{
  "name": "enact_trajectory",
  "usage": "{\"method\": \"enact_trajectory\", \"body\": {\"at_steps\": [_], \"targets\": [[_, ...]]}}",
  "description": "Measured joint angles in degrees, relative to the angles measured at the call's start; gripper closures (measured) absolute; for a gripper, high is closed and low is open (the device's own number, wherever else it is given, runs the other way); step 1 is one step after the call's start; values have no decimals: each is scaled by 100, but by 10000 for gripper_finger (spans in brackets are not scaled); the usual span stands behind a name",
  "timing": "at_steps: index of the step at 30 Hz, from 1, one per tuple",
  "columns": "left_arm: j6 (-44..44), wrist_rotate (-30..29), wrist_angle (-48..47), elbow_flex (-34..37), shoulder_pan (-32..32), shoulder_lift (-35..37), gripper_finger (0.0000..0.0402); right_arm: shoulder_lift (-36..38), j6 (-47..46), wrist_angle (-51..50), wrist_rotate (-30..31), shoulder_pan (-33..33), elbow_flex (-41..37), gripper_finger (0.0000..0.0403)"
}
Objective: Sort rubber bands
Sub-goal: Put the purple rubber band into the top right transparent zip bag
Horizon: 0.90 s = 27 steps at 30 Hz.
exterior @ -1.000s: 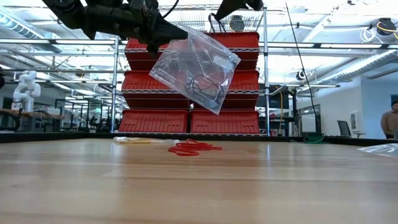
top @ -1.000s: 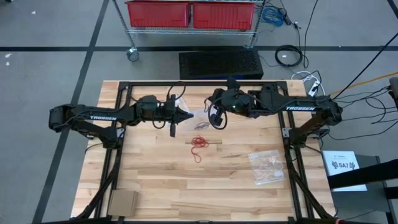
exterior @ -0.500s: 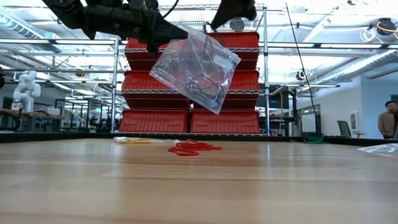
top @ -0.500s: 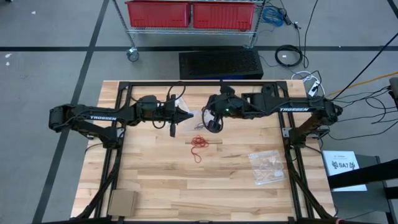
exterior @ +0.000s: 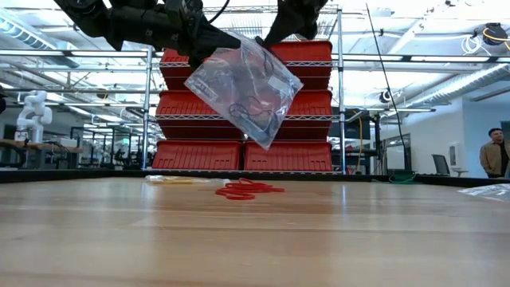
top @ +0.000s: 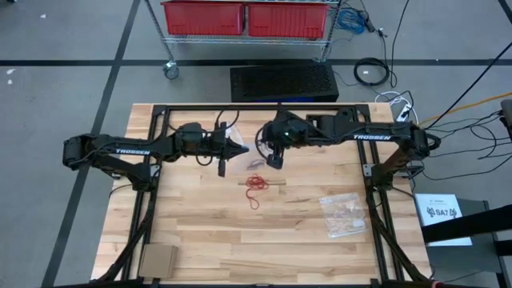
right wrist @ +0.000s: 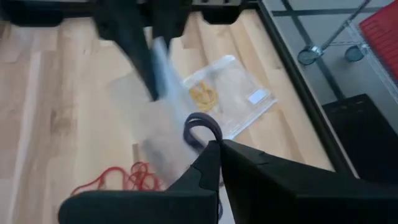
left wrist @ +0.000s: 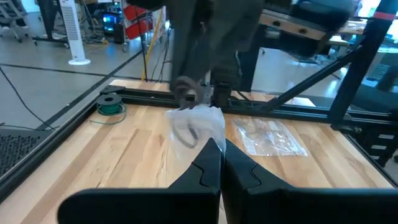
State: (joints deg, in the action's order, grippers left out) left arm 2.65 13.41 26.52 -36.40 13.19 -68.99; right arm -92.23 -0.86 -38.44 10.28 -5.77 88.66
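From above, the wooden surface [top: 200, 232] carries a heap of red bands [top: 256, 182] at its middle and a clear bag [top: 342, 214] nearer the right side, while the left gripper [top: 242, 149] and right gripper [top: 274, 160] meet above the far half at a second bag [top: 253, 148]. Level across the surface, that raised bag [exterior: 243, 86] with dark bands [exterior: 253, 112] inside hangs tilted before red bins [exterior: 239, 104], the left jaws clamped on its upper corner, the right gripper [exterior: 279, 32] at its top edge, red bands [exterior: 249, 190] lying below. In both wrist views each arm's jaws are together, the left on the bag [left wrist: 198, 123], the right [right wrist: 214, 149] by the blurred bag [right wrist: 163, 124], above red bands [right wrist: 124, 179] and the flat bag [right wrist: 227, 93] holding tan bands [right wrist: 203, 96].
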Motion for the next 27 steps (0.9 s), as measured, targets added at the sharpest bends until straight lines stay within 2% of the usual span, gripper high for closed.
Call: {"method": "enact_trajectory", "body": {"at_steps": [27], "targets": [[-6, -9, -2, 0, -4, 2, 401, 17, 671, 460, 346, -62, 0, 403]]}}
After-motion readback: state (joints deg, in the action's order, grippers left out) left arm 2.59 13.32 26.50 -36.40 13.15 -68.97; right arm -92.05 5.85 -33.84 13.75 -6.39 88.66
